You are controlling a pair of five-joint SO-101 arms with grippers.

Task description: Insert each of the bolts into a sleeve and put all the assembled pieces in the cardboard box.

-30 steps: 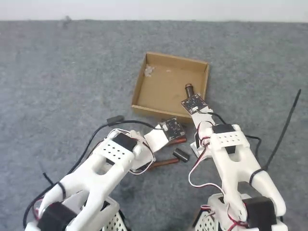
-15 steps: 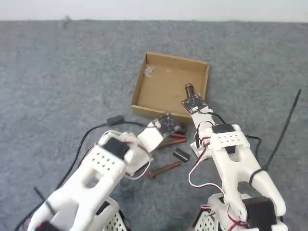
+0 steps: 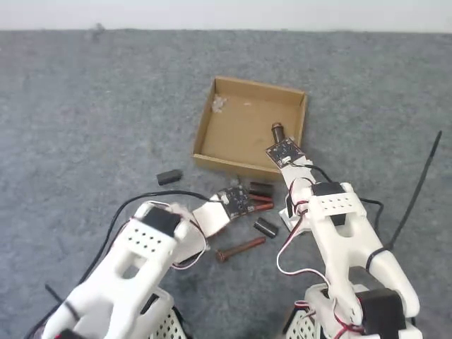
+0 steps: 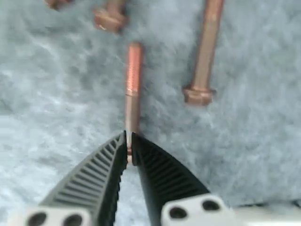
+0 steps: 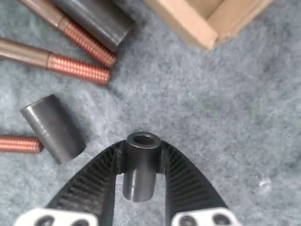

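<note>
My right gripper [image 5: 142,151] is shut on a dark sleeve [image 5: 140,172], held upright just above the carpet near a corner of the cardboard box [image 5: 207,23]. A loose sleeve [image 5: 52,128] and two threaded bolts [image 5: 75,68] lie beside it. My left gripper [image 4: 129,141] is shut just above the end of a copper bolt [image 4: 133,80] lying on the carpet, with a second bolt [image 4: 203,52] alongside. From above, the left arm's wrist [image 3: 233,200] hangs over the bolts [image 3: 260,205] in front of the box [image 3: 244,166]. A dark piece [image 3: 277,129] stands inside the box by its right wall.
One bolt [image 3: 241,248] lies alone on the carpet between the two arms, next to a sleeve [image 3: 265,227]. Another sleeve [image 3: 168,176] rests to the left of the box. The right arm's wrist [image 3: 284,152] overhangs the box's near right corner.
The left arm has swung back toward the lower left and its wrist has settled over the bolts. The lone bolt slid slightly nearer. The right arm has not moved.
</note>
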